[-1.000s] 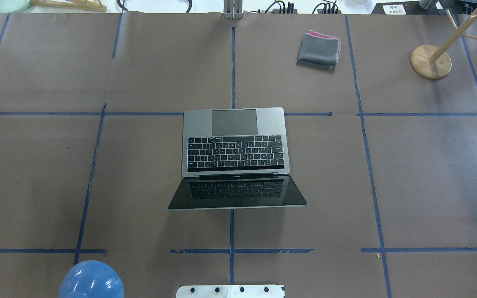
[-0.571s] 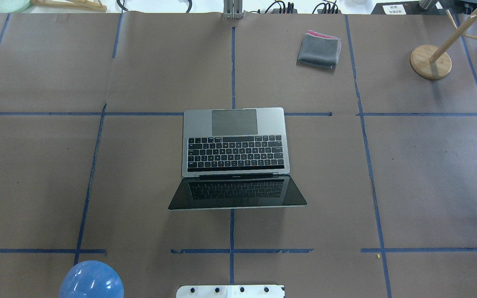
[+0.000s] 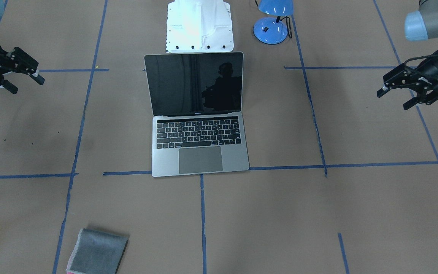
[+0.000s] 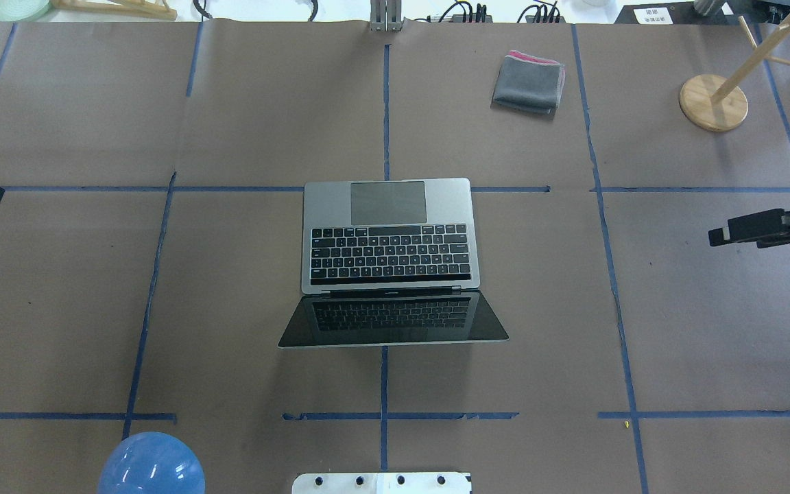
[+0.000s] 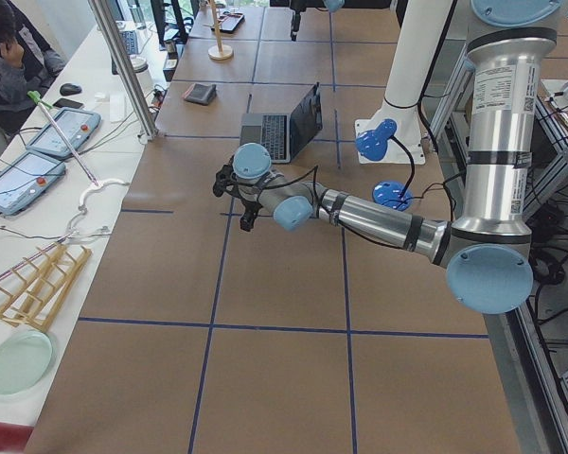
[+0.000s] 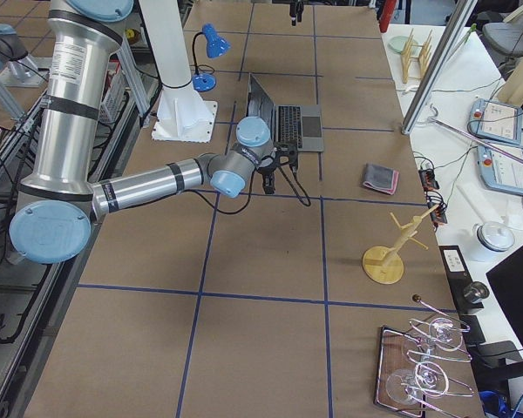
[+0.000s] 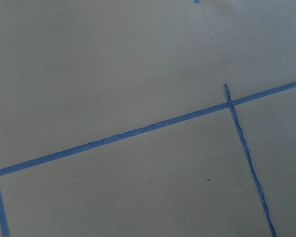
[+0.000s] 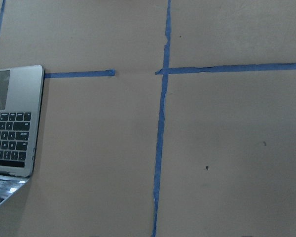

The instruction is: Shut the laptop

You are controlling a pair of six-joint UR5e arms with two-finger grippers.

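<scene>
Nearest the robot: white base plate (image 4: 381,484) at the counter (image 4: 230,103) edge, with a blue lamp (image 4: 151,468) near it on the left side. Next out, at counter centre: laptop (image 4: 389,233), open. Stands with the hinge on the near side and the lid leaning back toward the base plate. Shows a dark, glossy screen and, beyond the hinge, a black keyboard followed by the trackpad. Rests flat on the brown paper covering, far edge lined up with a blue tape line (image 4: 79,188). Level with the laptop and well apart from it on either side: left arm (image 5: 379,218) and right arm (image 6: 139,192), each extended low over the counter. Left jaws: spread wide, gripping nothing, clear of the counter surface. Right jaws: likewise spread wide and empty, pointing inward toward the laptop. Left wrist view: takes in brown paper and crossing tape lines. Right wrist view: catches one corner of the laptop base and part of the keyboard at its left edge. Farthest out, right of centre: folded grey cloth (image 4: 529,84) with a pink edge. Further right again: wooden stand (image 4: 713,103) on a round base, well apart from the laptop.
</scene>
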